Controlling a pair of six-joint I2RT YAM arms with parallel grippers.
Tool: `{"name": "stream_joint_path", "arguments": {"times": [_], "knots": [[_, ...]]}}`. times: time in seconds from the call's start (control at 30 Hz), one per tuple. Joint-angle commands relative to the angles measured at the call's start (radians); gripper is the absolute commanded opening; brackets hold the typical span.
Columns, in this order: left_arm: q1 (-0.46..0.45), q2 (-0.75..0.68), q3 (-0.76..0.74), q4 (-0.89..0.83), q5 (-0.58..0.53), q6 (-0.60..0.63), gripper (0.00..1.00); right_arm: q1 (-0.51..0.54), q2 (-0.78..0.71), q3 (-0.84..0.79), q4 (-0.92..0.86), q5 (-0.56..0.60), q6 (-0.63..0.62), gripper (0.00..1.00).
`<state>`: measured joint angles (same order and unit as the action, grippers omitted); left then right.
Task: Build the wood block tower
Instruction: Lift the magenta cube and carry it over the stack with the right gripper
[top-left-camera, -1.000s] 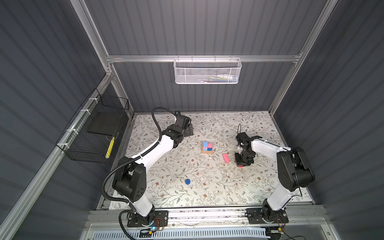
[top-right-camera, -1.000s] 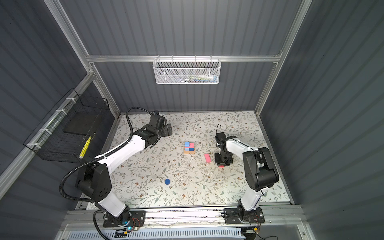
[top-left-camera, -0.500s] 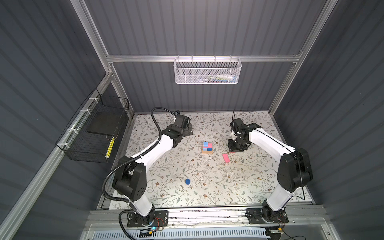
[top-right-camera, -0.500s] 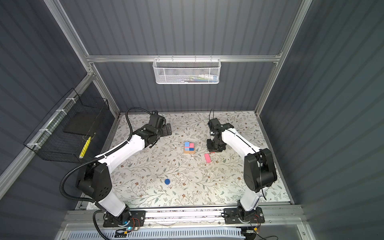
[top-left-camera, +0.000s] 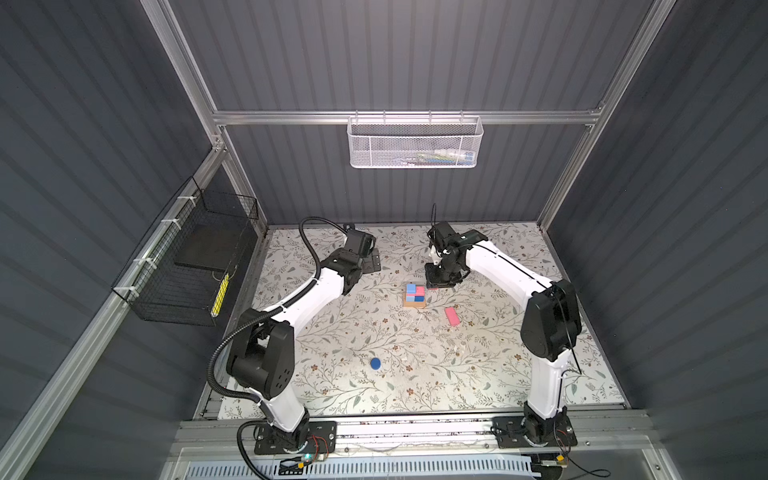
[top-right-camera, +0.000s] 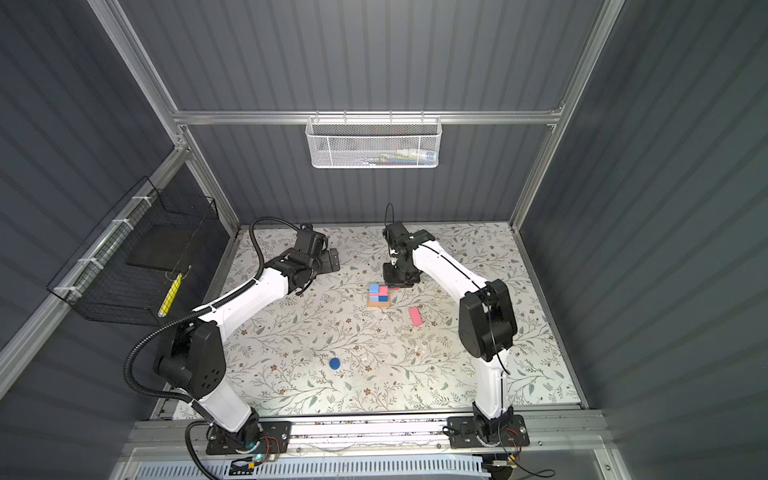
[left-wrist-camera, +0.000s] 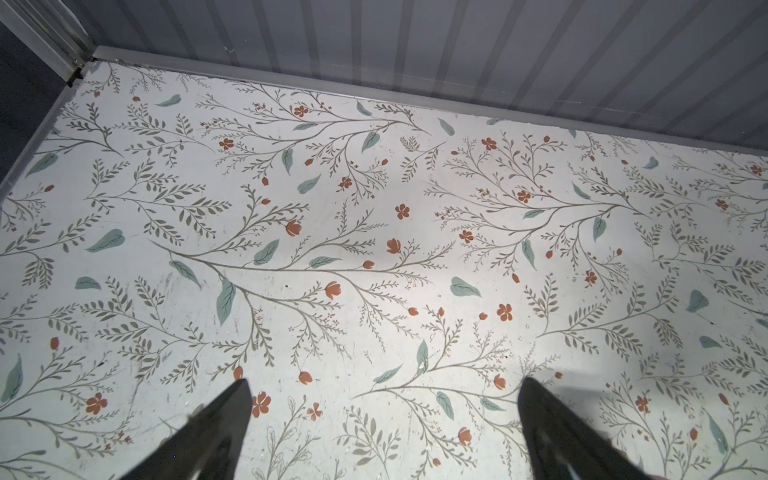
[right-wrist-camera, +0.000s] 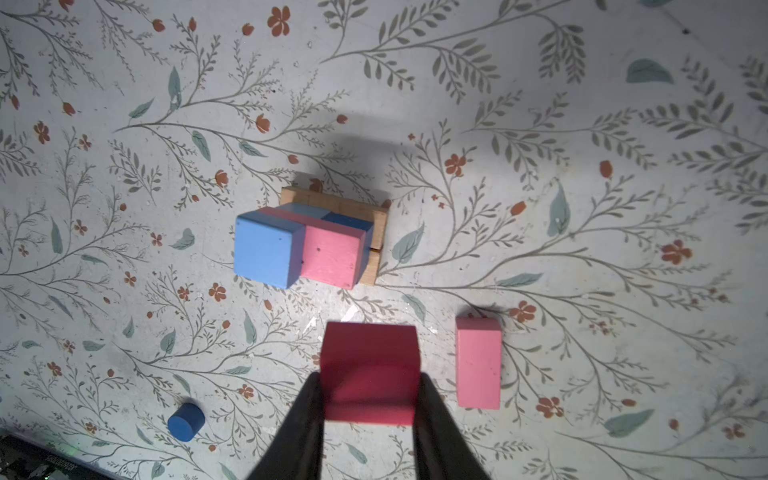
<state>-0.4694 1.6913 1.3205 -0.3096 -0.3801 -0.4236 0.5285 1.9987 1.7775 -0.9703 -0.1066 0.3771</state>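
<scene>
Right wrist view, right gripper (right-wrist-camera: 370, 380) clamped on the red cube (right-wrist-camera: 370, 361), just beside the tower (right-wrist-camera: 307, 245), spare pink oblong (top-left-camera: 452, 317) flat nearby, long axis roughly front-to-back, left gripper (left-wrist-camera: 384, 383) wide open, empty, back left.

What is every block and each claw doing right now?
left claw: open, empty, above the table.
right claw: shut on the red cube.
red cube: held in the right claw, not yet on the tower.
tower: standing, only partly built.
pink oblong: lying flat on the table, apart from the tower.
dark blue disc: on the table, alone.
</scene>
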Motion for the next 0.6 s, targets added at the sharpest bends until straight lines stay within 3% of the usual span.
{"name": "stream_joint_path", "arguments": {"times": [0.0, 0.57], "knots": [[0.009, -0.015, -0.017, 0.008, 0.022, -0.012, 1.00, 0.012, 0.026, 0.041, -0.020, -0.008, 0.037, 0.31], [0.020, -0.011, -0.020, 0.015, 0.055, -0.026, 1.00, 0.030, 0.094, 0.079, 0.045, -0.017, 0.101, 0.32]]}}
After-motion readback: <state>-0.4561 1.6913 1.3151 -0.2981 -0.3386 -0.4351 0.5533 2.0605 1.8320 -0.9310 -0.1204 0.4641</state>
